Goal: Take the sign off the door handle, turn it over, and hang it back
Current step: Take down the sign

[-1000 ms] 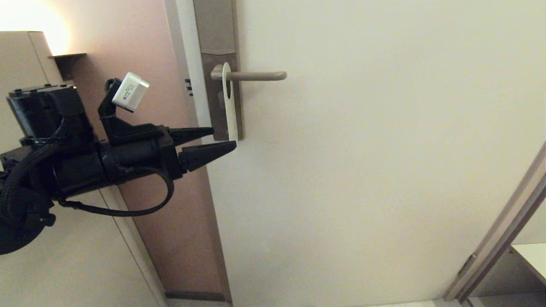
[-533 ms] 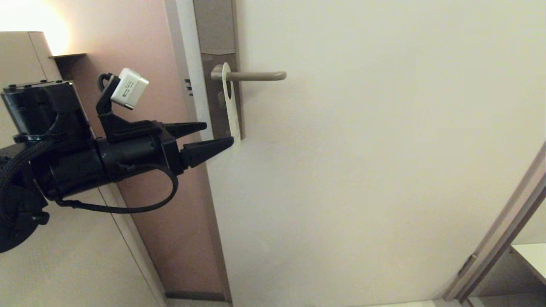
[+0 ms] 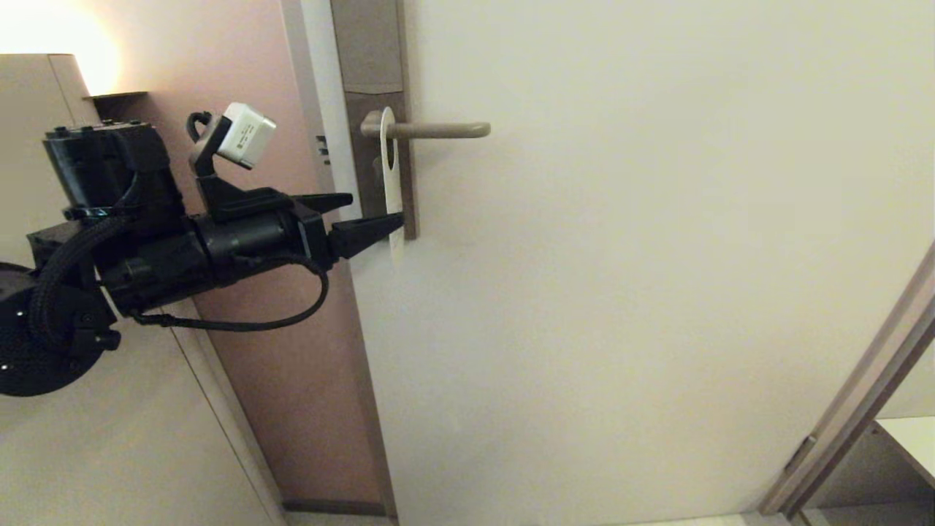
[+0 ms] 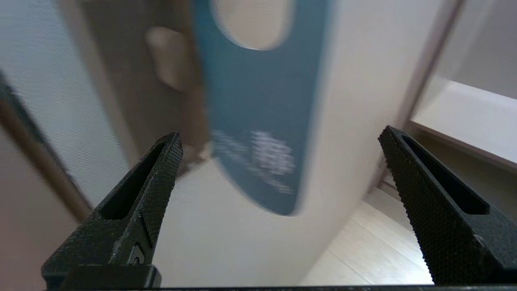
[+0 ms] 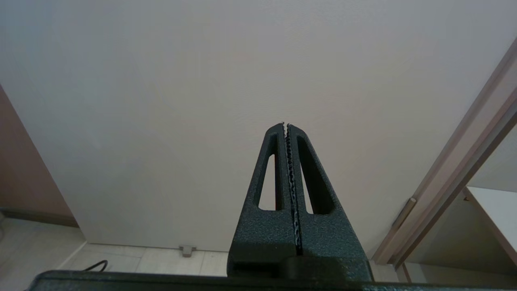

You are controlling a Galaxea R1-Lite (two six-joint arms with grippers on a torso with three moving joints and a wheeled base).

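door (image 3: 621, 256): cream panel, fills most of head view; also behind the right claw in right wrist view (image 5: 161, 101).
wall (image 3: 241, 66): pinkish-brown strip left of door edge, lit by warm glow at upper left.
door frame (image 3: 862, 394): slanted brown strip at lower right of head view.
left arm (image 3: 146, 241): black, comes in from the left, roughly level, cable loop hanging under it, white camera block (image 3: 245, 135) on top.
backplate (image 3: 376, 109): tall brown plate at door's left edge, carries the lever.
door handle (image 3: 431, 131): beige-bronze lever, horizontal, rounded end pointing right.
sign (image 3: 392, 183): hangs on door handle close to backplate, seen edge-on in head view, pale; left wrist view shows blue face (image 4: 258, 121) with blurred white lettering, oval hole up top.
left gripper (image 3: 369, 214): jaws spread wide, nothing held; near fingertip overlaps sign's lower end in head view, contact unclear. In left wrist view sign's lower end sits between the two fingers (image 4: 157, 178), clear gaps both sides.
right gripper (image 5: 286, 126): jaws pressed together, nothing between them, pointed at bare door, not seen in head view.
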